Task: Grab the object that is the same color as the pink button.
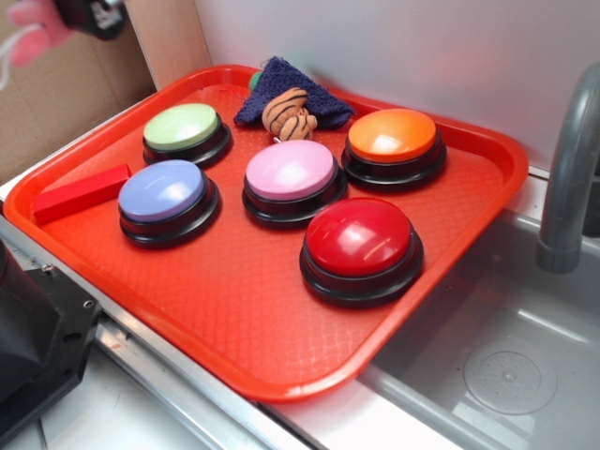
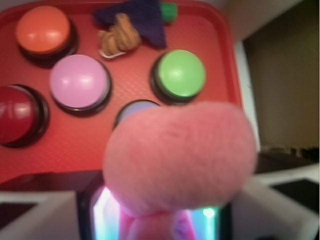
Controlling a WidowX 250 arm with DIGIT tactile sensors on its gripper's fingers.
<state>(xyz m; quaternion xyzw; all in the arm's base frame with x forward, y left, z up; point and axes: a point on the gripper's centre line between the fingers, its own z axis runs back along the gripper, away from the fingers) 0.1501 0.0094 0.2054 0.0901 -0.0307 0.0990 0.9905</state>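
The pink plush toy fills the front of the wrist view, held between my fingers, its round body hanging out in front of them. In the exterior view my gripper is at the top left corner, raised above and left of the tray, shut on the pink toy. The pink button sits in the middle of the red tray; in the wrist view the pink button lies at the left centre.
On the tray are a green button, a lilac-blue button, an orange button, a red button, a red block, and an orange-brown striped plush on a dark blue cloth. A sink and faucet lie right.
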